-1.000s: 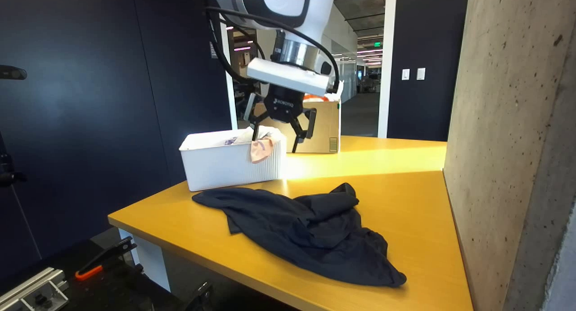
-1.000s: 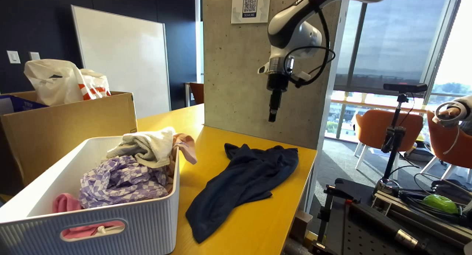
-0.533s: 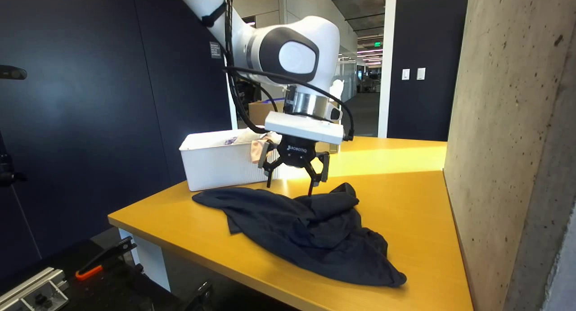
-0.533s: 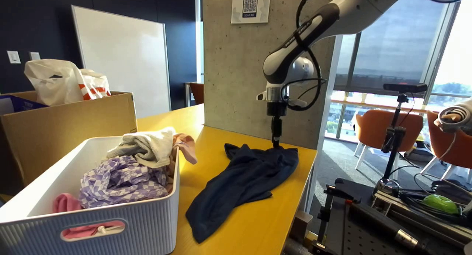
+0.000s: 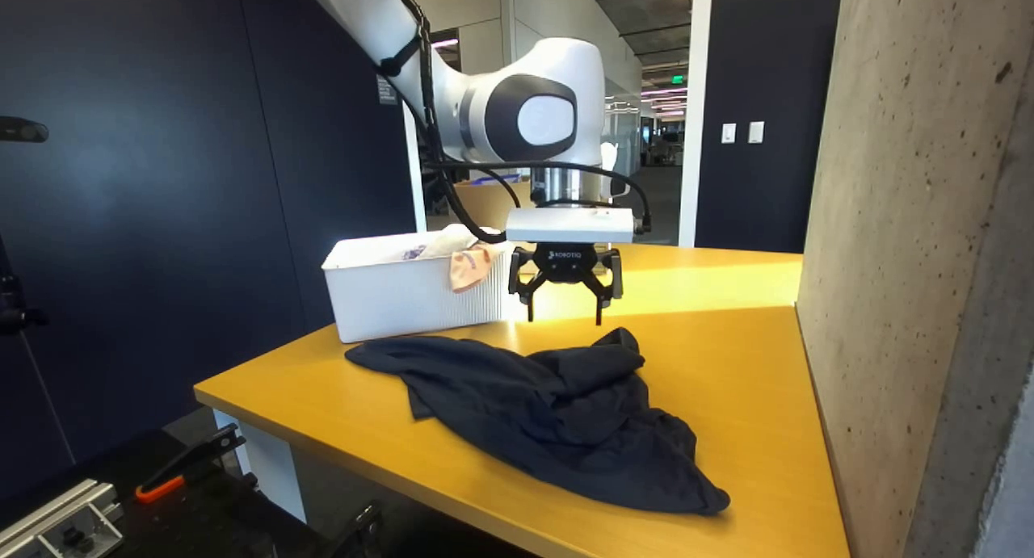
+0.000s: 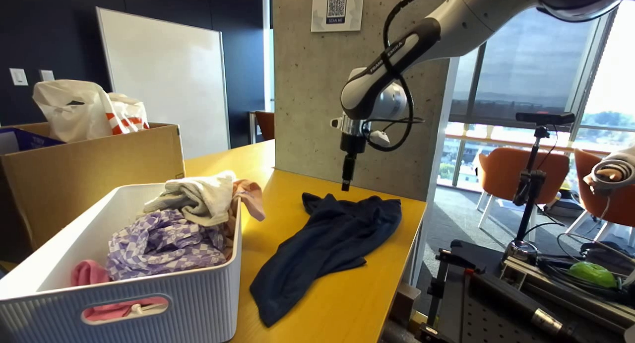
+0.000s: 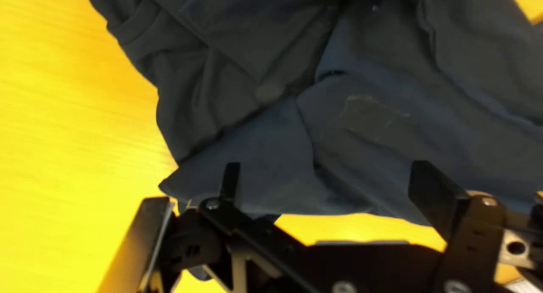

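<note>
My claw (image 5: 565, 322) hangs spread and empty, and there's the navy garment (image 5: 565, 404) below it on the tabletop (image 5: 727, 364), filling the upper wrist view, long axis leading away from the white bin (image 5: 396, 304).

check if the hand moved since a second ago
Yes: in an exterior view, the hand is lower and further right in the picture, judged against the white bin.

Cloth (image 6: 322, 248) on table (image 6: 342, 303), just beside bin (image 6: 203, 306), box (image 6: 99, 179) behind bin
</note>
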### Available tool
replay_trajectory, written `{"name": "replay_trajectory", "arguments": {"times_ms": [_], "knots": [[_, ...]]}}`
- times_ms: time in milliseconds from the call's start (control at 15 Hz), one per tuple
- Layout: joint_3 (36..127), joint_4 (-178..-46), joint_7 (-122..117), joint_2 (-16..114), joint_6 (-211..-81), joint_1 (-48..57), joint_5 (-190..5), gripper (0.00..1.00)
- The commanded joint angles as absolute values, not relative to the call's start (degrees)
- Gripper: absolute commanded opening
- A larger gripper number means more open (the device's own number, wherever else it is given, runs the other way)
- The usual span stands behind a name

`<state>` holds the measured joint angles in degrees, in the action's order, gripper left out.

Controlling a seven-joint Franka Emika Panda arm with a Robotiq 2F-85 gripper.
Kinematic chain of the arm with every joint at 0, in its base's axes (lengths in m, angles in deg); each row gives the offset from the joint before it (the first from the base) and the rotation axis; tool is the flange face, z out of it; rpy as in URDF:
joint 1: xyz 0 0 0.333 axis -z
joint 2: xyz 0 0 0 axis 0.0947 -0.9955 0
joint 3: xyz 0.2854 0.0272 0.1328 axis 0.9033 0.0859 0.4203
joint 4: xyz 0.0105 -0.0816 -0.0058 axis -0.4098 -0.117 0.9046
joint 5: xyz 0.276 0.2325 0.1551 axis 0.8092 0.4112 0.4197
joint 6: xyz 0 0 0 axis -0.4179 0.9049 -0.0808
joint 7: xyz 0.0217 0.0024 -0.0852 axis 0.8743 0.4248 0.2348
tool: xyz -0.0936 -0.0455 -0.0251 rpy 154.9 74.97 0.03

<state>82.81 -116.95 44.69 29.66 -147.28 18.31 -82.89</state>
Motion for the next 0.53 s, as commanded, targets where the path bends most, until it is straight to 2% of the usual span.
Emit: {"name": "replay_trajectory", "arguments": {"times_ms": [0,467], "knots": [[83.66,-106.74,40.30,22.49,-149.13,17.98,-86.03,1.00],[85.39,-87.35,34.23,10.31,-148.53,19.40,-85.35,1.00]]}}
